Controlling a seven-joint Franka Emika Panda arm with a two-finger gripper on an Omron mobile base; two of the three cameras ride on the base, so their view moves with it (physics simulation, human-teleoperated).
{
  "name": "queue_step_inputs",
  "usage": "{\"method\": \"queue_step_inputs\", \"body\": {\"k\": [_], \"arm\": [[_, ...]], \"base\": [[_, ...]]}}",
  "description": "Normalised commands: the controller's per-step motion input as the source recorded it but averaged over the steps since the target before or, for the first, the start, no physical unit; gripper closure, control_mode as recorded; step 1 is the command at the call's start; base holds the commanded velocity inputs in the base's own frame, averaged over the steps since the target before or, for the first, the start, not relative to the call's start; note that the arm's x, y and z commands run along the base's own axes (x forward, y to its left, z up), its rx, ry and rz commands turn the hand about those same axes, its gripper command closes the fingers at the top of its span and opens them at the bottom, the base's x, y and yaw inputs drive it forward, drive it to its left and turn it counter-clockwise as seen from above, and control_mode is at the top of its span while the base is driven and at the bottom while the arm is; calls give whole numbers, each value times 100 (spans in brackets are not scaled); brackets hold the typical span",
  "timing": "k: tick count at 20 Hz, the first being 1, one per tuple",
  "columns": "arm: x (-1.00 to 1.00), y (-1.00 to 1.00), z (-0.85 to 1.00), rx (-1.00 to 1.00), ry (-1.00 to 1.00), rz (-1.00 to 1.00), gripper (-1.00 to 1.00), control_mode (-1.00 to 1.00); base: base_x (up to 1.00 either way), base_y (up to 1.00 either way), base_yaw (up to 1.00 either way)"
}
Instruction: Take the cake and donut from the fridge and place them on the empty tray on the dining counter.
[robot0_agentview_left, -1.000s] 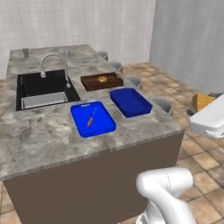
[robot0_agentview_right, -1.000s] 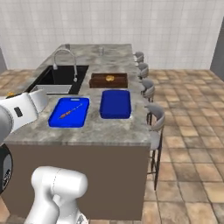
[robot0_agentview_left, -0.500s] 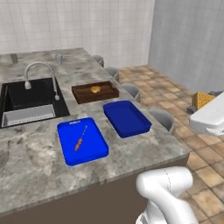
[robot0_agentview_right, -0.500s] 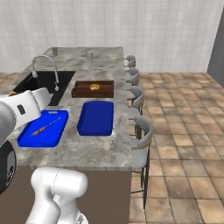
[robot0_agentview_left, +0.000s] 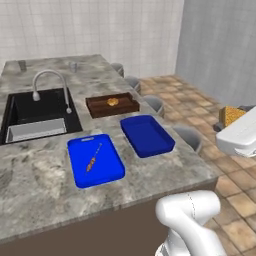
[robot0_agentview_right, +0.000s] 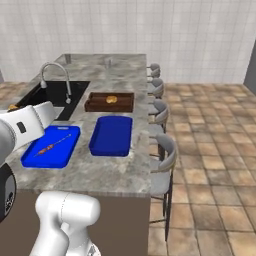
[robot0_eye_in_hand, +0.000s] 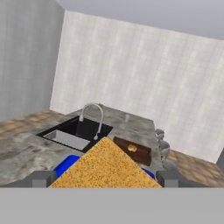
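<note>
The cake (robot0_eye_in_hand: 107, 168), a yellow-orange spongy chunk, sits between my two finger tips, so my gripper (robot0_eye_in_hand: 105, 179) is shut on it. Seen from the left base, the cake (robot0_agentview_left: 230, 116) hangs out past the counter's right end, above the floor. The dark navy tray (robot0_agentview_left: 147, 135) lies empty on the dining counter (robot0_agentview_left: 40, 190), to the left of the cake. From the right base, the tray (robot0_agentview_right: 111, 136) is near the right edge of the grey top. The donut and the fridge are out of view.
A brighter blue board (robot0_agentview_left: 94, 159) with a thin orange stick lies left of the tray. Behind it stands a brown wooden tray (robot0_agentview_left: 111, 105) holding a golden bun. The black sink (robot0_agentview_left: 37, 117) and steel tap (robot0_agentview_left: 50, 82) are further left. Stools (robot0_agentview_right: 162, 145) line the counter's right side.
The whole picture has shifted as the base drove along the counter, which now looks nearer. The cake stays in my gripper.
</note>
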Motion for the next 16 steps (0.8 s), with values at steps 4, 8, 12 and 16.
{"method": "queue_step_inputs", "body": {"k": [4,8,12,16], "arm": [[0,0,0,0,0,0,100,100],[0,0,0,0,0,0,100,100],[0,0,0,0,0,0,100,100],[0,0,0,0,0,0,100,100]], "base": [[100,-85,3],[100,-68,2],[100,-79,14],[100,-71,28]]}}
